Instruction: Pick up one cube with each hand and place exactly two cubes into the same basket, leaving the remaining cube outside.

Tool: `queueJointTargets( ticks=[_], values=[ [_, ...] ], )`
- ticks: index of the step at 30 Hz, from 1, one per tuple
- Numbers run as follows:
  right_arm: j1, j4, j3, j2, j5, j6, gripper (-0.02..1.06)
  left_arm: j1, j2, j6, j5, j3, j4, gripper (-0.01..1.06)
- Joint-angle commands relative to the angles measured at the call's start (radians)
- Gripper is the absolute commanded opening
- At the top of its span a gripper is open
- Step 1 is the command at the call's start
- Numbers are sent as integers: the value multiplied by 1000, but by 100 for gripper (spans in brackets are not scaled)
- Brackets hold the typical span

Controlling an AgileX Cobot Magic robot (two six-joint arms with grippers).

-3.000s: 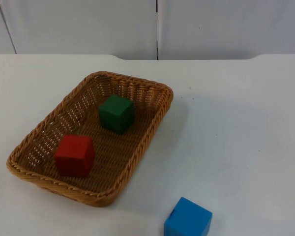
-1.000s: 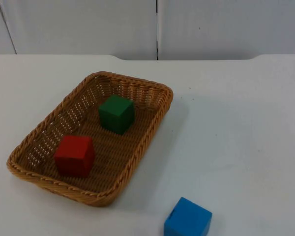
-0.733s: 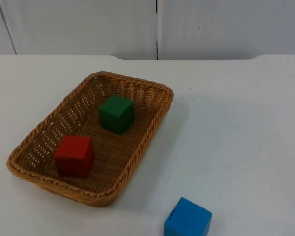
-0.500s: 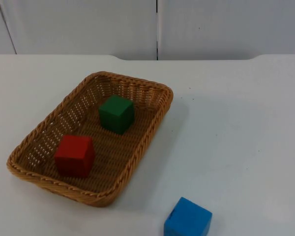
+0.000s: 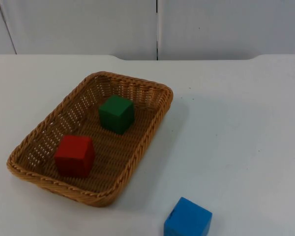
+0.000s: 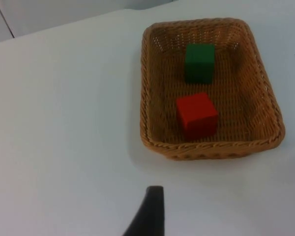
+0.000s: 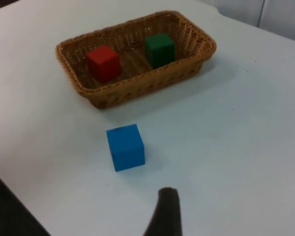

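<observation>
Basket (image 5: 157,120): wicker, on the white table (image 5: 236,123).
Inside it: green cube (image 5: 116,113) at 12 o'clock, red cube (image 5: 74,155) at 7 o'clock.
Blue cube (image 5: 188,218): outside, at 5 o'clock of the basket.
Left gripper (image 6: 148,216), right gripper (image 7: 164,214): well back from the cubes; opening cannot be told.

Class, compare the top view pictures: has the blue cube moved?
No. The blue cube sits at the same spot on the table, below and right of the basket.

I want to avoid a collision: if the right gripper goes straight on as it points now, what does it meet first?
Probably the blue cube on the white table; the wicker basket lies beyond it. Depth is unclear, so it may touch bare table first.
</observation>
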State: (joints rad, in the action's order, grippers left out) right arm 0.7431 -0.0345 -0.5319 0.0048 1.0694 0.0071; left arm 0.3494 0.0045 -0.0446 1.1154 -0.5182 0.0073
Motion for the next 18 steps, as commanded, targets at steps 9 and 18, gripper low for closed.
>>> queueJointTargets(
  ticks=[9,18],
  values=[
    [-1,3,19,-5,10,4,68,-2,-4,9,-12,5,4,82],
    [-1,3,19,-5,10,4,70,-2,-4,4,-13,5,9,105]
  ],
)
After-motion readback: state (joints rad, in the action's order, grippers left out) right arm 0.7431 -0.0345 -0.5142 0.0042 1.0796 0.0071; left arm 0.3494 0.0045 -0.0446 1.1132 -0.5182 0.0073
